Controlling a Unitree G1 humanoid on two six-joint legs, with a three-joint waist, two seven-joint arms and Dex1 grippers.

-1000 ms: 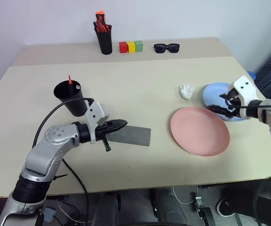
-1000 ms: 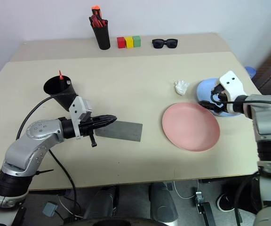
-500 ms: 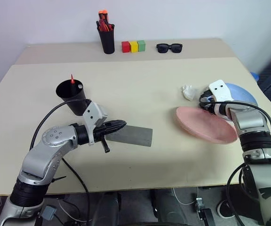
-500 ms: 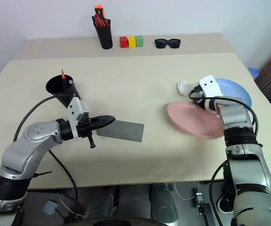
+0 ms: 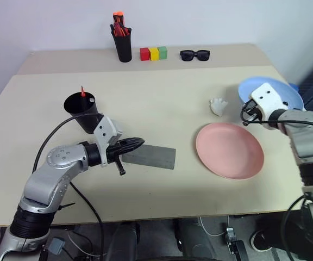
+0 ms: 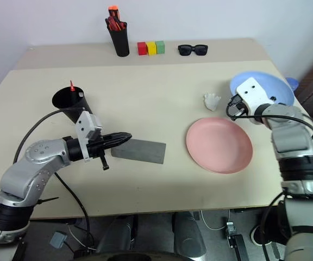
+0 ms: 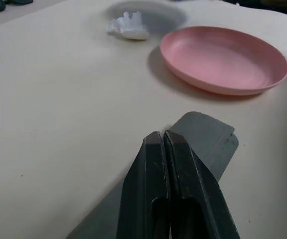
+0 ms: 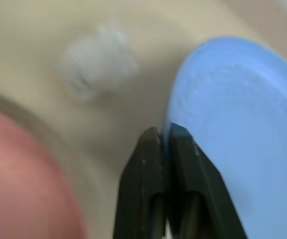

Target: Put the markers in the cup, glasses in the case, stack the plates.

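Note:
My right gripper (image 5: 246,116) is shut on the near-left rim of the light blue plate (image 5: 285,91), which hangs tilted above the table's right edge; in the right wrist view the fingertips (image 8: 153,135) pinch that rim. The pink plate (image 5: 230,152) lies flat on the table just left of it. My left gripper (image 5: 140,143) is shut and empty, its tips resting over the near end of the grey case (image 5: 157,157). Behind it stands the black cup (image 5: 81,110) with a red marker (image 5: 82,90) sticking out. The glasses are in plain view.
A crumpled white scrap (image 5: 217,106) lies between the plates and the table's middle. Along the back edge stand a black holder of orange-red pens (image 5: 121,43), three coloured blocks (image 5: 153,53) and black sunglasses (image 5: 193,55).
My right gripper has gone from open to shut on the blue plate's rim and raised the plate off the table. The left arm and the case have stayed put.

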